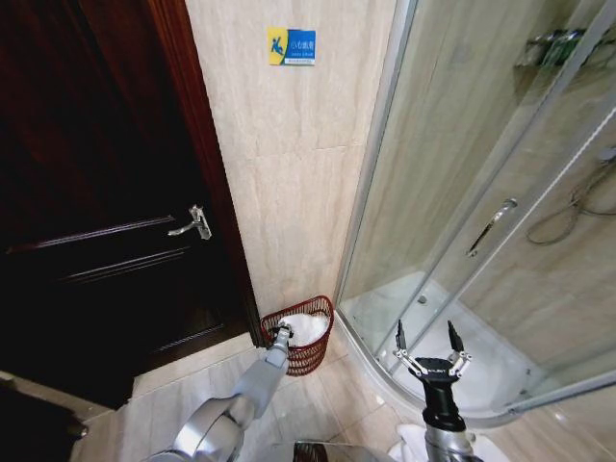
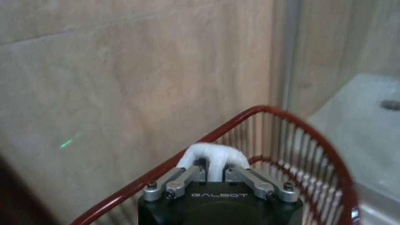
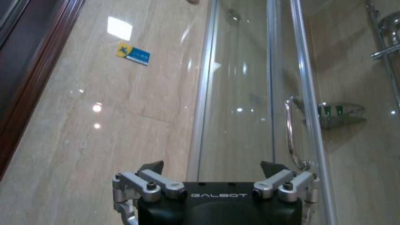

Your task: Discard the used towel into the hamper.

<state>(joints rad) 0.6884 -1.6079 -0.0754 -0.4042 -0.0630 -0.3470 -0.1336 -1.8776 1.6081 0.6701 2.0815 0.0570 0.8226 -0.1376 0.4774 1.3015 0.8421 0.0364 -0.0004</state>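
The left gripper (image 1: 280, 334) pinches the white towel (image 2: 211, 154) over the hamper (image 1: 313, 358), which stands on the floor against the wall. The right gripper (image 1: 428, 337) hangs wide apart by the shower door (image 1: 481, 231).

- The hamper (image 1: 300, 337) sits on the floor in a tight corner, pushed close to the tiled wall (image 1: 289, 173) behind it.
- To one side of the hamper the dark door (image 1: 106, 221) and its frame hem it in; to the other, the curved shower glass (image 1: 452, 192) stands just beside it.
- The hamper's mouth is open from above, though the left gripper (image 1: 281, 333), clamped on a white towel (image 2: 211, 152), sits right over the near rim.
- The floor tiles (image 1: 173, 399) in front of the hamper lie open for approach.
- The right gripper (image 1: 429, 339), its fingers spread, hangs in free air in front of the shower glass, well apart from the hamper.
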